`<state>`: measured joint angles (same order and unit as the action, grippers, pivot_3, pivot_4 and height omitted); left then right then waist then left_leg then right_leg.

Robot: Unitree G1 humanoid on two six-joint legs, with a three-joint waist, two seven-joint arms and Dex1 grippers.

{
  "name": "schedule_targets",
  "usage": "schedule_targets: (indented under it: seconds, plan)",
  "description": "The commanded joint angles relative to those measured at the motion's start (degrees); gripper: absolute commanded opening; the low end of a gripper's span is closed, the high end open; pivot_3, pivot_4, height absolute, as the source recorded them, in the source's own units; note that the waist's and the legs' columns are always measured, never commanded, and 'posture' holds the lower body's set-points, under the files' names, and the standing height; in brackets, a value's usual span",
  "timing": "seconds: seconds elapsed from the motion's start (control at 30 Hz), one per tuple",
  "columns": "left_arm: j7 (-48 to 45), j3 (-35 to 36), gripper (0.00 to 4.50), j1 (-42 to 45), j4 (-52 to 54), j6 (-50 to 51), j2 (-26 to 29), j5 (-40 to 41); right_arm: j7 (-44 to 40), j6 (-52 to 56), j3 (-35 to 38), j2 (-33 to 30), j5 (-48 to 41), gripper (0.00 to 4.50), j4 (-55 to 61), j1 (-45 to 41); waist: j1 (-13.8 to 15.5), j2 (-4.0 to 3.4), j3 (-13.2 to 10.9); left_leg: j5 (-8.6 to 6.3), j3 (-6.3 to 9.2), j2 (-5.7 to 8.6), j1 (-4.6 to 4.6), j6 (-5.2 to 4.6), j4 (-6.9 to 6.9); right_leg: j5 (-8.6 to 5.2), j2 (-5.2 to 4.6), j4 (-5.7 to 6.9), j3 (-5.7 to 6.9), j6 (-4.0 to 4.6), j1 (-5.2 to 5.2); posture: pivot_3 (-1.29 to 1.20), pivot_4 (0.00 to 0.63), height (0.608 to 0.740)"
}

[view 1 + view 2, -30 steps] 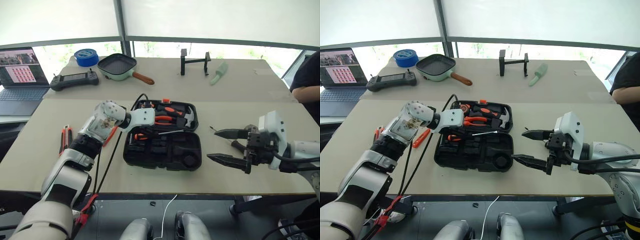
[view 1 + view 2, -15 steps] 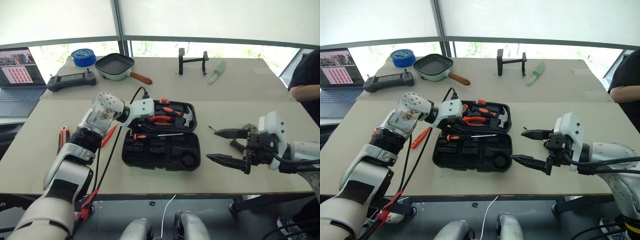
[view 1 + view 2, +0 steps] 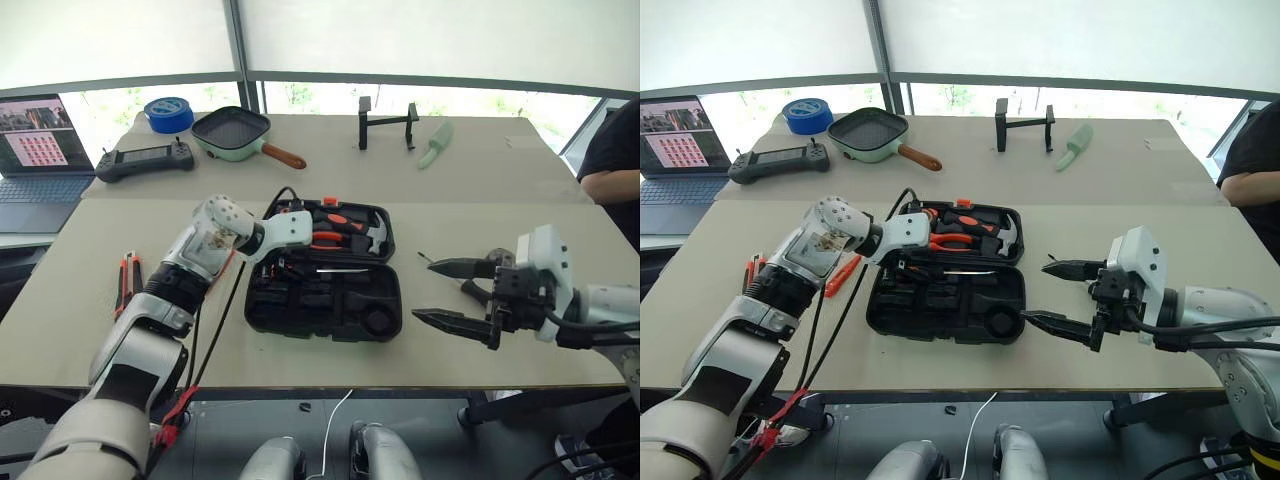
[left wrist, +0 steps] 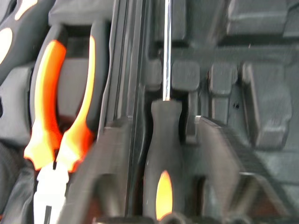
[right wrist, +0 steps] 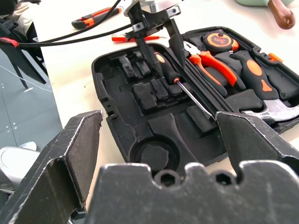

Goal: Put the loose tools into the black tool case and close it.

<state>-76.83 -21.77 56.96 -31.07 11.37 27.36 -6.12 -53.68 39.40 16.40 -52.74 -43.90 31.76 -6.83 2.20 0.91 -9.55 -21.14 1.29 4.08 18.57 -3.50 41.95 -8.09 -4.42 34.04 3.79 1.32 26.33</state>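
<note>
While the black tool case [image 3: 325, 272] lies open mid-table, the right gripper [image 3: 452, 293] waits beside it, fingers spread wide, and the left gripper [image 5: 156, 46] straddles a black-and-orange screwdriver [image 4: 162, 154] lying in its recess, seemingly seating it.

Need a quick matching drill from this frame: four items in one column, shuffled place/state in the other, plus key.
Items
1. black-and-orange screwdriver
2. utility knife
3. right gripper
4. green-rimmed pan

Places/states
A. on the far table, beside the blue tape roll
B. lying in the black tool case, between the left gripper's fingers
C. open, hovering to the right of the case
D. loose on the table, to the left of the left arm

Pairs: 1-B, 2-D, 3-C, 4-A
</note>
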Motion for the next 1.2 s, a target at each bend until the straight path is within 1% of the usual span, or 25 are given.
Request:
schedule_targets:
  seconds: [0.03, 0.07, 0.1, 0.33, 0.53, 0.7, 0.83, 0.97, 1.1, 1.2]
  plan:
    - [-1.1, 1.6, 0.42, 1.6, 1.1, -0.4, 0.7, 1.4, 0.3, -1.4, 1.4, 0.0, -0.2, 4.50, 1.6, 0.3, 0.0, 0.00, 0.0, 0.00, 0.00, 0.00, 0.00, 0.00, 0.00, 0.00, 0.00, 0.00, 0.00, 0.00, 0.00, 0.00, 0.150, 0.740]
    - [-0.9, 1.3, 0.06, 1.6, 0.7, -0.9, 0.7, 1.1, 0.3, -1.4, 1.5, 0.1, -0.2, 4.50, 1.6, 0.4, 0.0, 0.00, 0.0, 0.00, 0.00, 0.00, 0.00, 0.00, 0.00, 0.00, 0.00, 0.00, 0.00, 0.00, 0.00, 0.00, 0.150, 0.740]
    - [-0.7, 1.2, 0.02, 1.5, 0.4, -1.3, 0.7, 0.8, 0.4, -1.4, 1.4, 0.1, -0.2, 4.50, 1.6, 0.4, 0.0, 0.00, 0.0, 0.00, 0.00, 0.00, 0.00, 0.00, 0.00, 0.00, 0.00, 0.00, 0.00, 0.00, 0.00, 0.00, 0.150, 0.740]
    - [1.0, -1.4, 0.02, 1.7, -2.8, -5.1, 0.3, -3.1, 0.7, -1.5, 1.1, 0.0, -0.2, 4.50, 1.5, -0.1, 0.1, 0.00, 0.0, 0.00, 0.00, 0.00, -0.01, 0.00, 0.00, 0.00, 0.00, 0.00, -0.01, 0.00, 0.00, 0.00, 0.150, 0.740]
    - [5.7, -3.2, 0.02, 2.4, -7.3, -10.2, -0.8, -7.1, 0.7, -1.4, 1.2, -0.1, -0.1, 4.50, 1.4, 0.0, 0.1, 0.00, 0.0, 0.00, -0.02, 0.00, -0.05, 0.00, 0.00, 0.00, -0.01, 0.02, -0.05, 0.00, -0.03, 0.00, 0.150, 0.740]
    - [5.0, -4.5, 0.02, 0.9, -8.0, -13.2, -0.9, -8.3, 1.0, -1.4, 1.1, 0.1, 0.0, 4.50, 1.4, 0.2, 0.1, 0.01, 0.0, 0.00, -0.03, 0.00, -0.08, 0.00, 0.01, 0.00, -0.01, 0.02, -0.06, 0.00, -0.05, 0.00, 0.150, 0.740]
    - [5.9, -3.6, 0.02, 1.0, -9.2, -14.0, -1.4, -8.2, 1.3, -1.6, 1.0, 0.3, 0.3, 4.50, 1.3, 0.4, 0.1, 0.01, 0.1, 0.00, -0.04, 0.00, -0.11, -0.01, 0.01, 0.00, -0.02, 0.03, -0.07, -0.01, -0.08, 0.00, 0.150, 0.740]
    - [6.0, -0.4, 0.02, 4.4, -10.6, -12.8, -2.0, -5.9, 1.3, -1.6, 1.1, 0.2, 0.3, 4.50, 1.4, 0.9, 0.3, 0.03, 0.1, -0.01, -0.04, 0.00, -0.11, -0.01, 0.03, 0.01, -0.02, 0.03, -0.06, -0.02, -0.10, 0.00, 0.150, 0.740]
    - [3.0, 0.9, 0.02, 6.1, -9.1, -10.3, -1.8, -3.7, 1.2, -1.8, 0.9, 0.2, 0.4, 4.50, 1.1, 0.9, 0.2, 0.03, 0.1, -0.01, -0.04, 0.00, -0.06, -0.04, 0.08, 0.02, 0.00, 0.03, -0.05, -0.04, -0.08, 0.00, 0.150, 0.740]
    - [1.0, 0.6, 0.02, 5.1, -6.9, -9.4, -1.2, -3.5, 1.2, -1.8, 0.6, 0.3, 0.6, 4.50, 1.1, 0.7, 0.0, 0.03, 0.1, -0.02, -0.04, 0.00, -0.03, -0.04, 0.06, 0.02, 0.02, 0.02, -0.05, -0.04, -0.03, 0.00, 0.150, 0.740]
